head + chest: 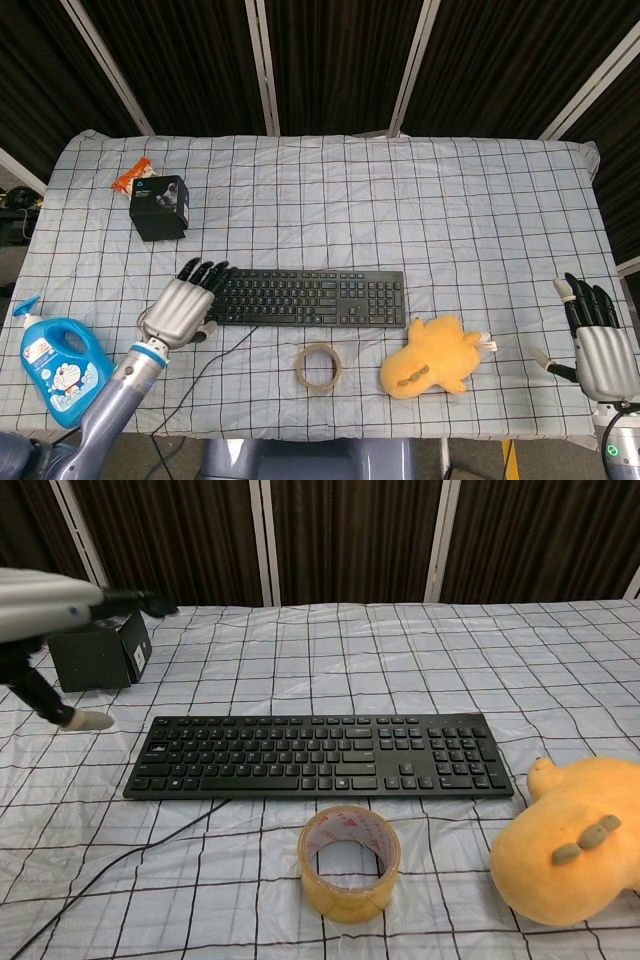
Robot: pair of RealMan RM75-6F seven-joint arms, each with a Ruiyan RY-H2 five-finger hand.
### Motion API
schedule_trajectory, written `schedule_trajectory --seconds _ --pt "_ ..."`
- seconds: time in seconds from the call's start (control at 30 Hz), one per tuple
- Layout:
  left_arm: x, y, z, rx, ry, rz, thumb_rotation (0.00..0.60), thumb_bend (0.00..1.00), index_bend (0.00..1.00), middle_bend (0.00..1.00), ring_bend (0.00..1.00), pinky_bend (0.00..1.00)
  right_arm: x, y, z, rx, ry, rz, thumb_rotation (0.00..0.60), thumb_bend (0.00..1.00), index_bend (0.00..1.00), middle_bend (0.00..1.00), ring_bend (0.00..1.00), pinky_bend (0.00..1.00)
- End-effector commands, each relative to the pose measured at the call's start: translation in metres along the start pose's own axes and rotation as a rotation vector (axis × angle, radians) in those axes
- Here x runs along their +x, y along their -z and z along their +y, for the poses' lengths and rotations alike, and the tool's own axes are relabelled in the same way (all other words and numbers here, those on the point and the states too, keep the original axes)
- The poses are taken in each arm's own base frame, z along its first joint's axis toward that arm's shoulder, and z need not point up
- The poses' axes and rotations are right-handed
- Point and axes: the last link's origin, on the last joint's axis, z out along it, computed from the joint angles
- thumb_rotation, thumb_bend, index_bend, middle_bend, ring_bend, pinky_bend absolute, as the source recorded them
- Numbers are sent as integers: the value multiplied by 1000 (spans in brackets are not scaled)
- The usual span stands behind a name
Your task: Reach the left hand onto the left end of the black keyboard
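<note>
The black keyboard (pixel 305 297) lies across the middle of the checked cloth, also seen in the chest view (pixel 320 755). My left hand (pixel 185 300) is open with its fingers spread, and the fingertips (pixel 208 269) reach over the keyboard's left end. In the chest view the left hand (pixel 60 600) hangs well above the table, off the keys. My right hand (pixel 600 345) is open at the table's right front edge, holding nothing.
A black box (pixel 160 205) and an orange packet (pixel 132 173) sit at the back left. A blue detergent bottle (pixel 58 365) stands front left. A tape roll (pixel 319 367) and a yellow plush toy (pixel 432 368) lie in front of the keyboard. The keyboard's cable (pixel 215 355) trails to the front.
</note>
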Motion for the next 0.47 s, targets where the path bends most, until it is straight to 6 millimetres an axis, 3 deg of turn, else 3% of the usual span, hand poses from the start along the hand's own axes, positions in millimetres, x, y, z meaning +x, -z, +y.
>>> schedule_trajectory --seconds 0.03,0.13,0.27,0.47 --pt "-8 61 -51 125 61 222 600 52 0 0 0 0 0 0 -1 5 2 3 600 106 0 0 0 43" --pt "-15 83 -71 156 103 316 600 12 0 0 0 0 -1 0 -2 7 2 -1 600 104 0 0 0 43" --pt "-28 102 -96 197 26 361 600 0 0 0 0 0 -2 0 -3 17 2 -10 600 96 0 0 0 43" --pt "-38 110 -112 250 47 324 600 0 0 0 0 0 -3 1 -3 13 6 -27 600 90 0 0 0 43"
